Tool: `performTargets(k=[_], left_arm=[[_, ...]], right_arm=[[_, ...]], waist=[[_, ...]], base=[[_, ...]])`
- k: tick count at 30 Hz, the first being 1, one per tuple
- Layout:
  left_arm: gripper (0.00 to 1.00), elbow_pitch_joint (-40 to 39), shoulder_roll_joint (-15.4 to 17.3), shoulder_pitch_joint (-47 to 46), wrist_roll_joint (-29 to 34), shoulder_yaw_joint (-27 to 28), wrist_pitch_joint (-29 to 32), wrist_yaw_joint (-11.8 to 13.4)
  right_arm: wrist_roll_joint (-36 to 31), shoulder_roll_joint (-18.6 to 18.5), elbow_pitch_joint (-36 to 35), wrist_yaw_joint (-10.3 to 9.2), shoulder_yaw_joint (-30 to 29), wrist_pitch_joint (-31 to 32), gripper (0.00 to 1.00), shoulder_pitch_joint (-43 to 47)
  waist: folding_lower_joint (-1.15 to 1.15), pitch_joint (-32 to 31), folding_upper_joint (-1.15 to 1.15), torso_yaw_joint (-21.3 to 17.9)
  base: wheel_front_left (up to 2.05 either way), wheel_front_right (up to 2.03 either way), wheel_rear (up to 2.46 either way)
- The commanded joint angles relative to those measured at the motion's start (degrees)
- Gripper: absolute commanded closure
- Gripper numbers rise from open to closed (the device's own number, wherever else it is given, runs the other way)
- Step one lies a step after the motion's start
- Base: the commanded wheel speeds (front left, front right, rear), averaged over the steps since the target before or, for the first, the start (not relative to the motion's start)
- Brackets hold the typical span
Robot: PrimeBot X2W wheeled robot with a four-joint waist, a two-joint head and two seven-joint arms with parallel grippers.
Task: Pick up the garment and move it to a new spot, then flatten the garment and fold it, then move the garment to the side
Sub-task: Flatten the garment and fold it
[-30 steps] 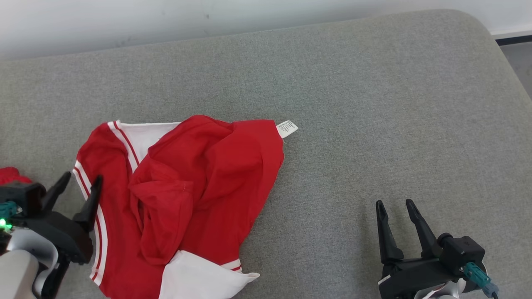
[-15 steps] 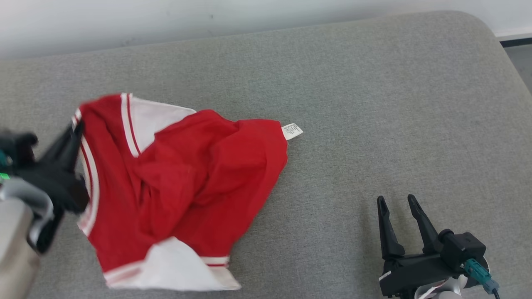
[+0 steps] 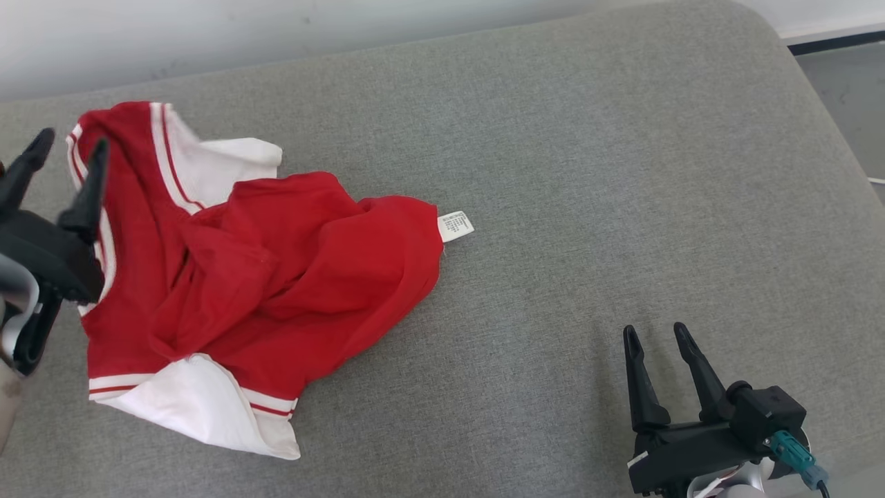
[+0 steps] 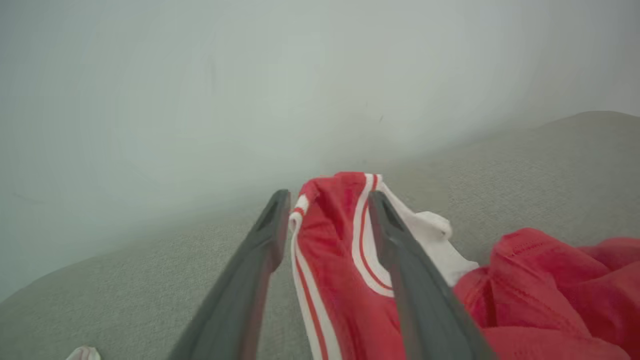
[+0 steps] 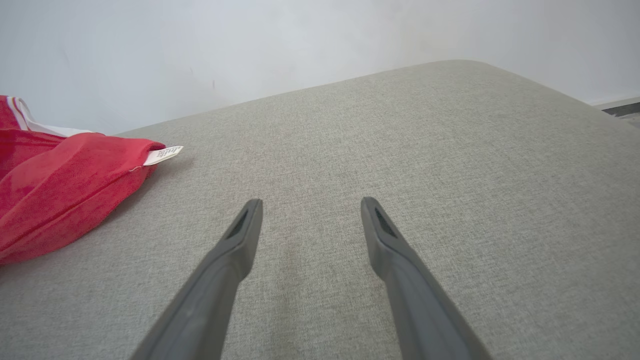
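Red-and-white garment [image 3: 276,277] crumpled on the left of the grey cushion [image 3: 588,173] — both grippers spread.
Left gripper [image 3: 72,142]: at the garment's far-left striped edge, fingers apart, striped fabric lying between them — no pinch visible. Right gripper [image 3: 655,330]: near right over bare cushion, fingers apart on nothing, well clear of the garment. White label [image 3: 456,226] projects from the garment's right edge.
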Motion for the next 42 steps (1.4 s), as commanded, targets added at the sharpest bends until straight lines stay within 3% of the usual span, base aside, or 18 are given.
performTargets(k=[1, 9, 16, 20, 31, 42], left_arm=[[0.00, 0.15, 0.48, 1.32, 0.37, 0.57, -0.22, 0.14], [0.00, -6.48, 0.01, 8.83, 2.20, 10.11, -0.16, 0.52], [0.00, -16.19, -3.50, 19.95, 5.71, 18.20, -0.18, 2.41], [0.00, -20.25, -6.09, 25.58, 8.53, 20.07, -0.17, 3.23], [0.00, -19.19, -12.32, 31.69, 10.64, 15.86, 0.18, 3.13], [0.00, -13.40, -14.74, 32.19, 10.76, 11.37, 1.06, 1.60]], right_arm=[[0.28, -0.09, -0.07, 0.18, -0.14, -0.02, 0.00, 0.42], [-0.18, -0.11, 0.72, 0.18, -0.56, -0.02, 0.00, 1.85], [-0.67, -0.10, 1.34, 0.18, -0.54, -0.02, 0.00, 3.21], [-1.00, -0.10, 1.30, 0.18, -0.54, -0.02, 0.00, 3.44], [-1.38, -0.10, 1.13, 0.18, -0.67, -0.02, 0.00, 2.90], [-0.88, -0.10, 0.84, 0.18, -0.77, -0.02, 0.00, 2.48]], waist=[[0.00, -0.65, -0.01, 0.15], [0.00, -4.84, -0.01, 2.64], [0.00, -7.38, -0.01, 5.39], [0.00, -7.55, -0.01, 6.51], [0.00, -6.32, -0.01, 7.63], [0.00, -4.90, -0.01, 5.72]], base=[[0.00, 0.00, 0.00], [0.00, 0.00, 0.00], [0.00, 0.00, 0.00], [0.00, 0.00, 0.00], [0.00, 0.00, 0.00], [0.00, 0.00, 0.00]])
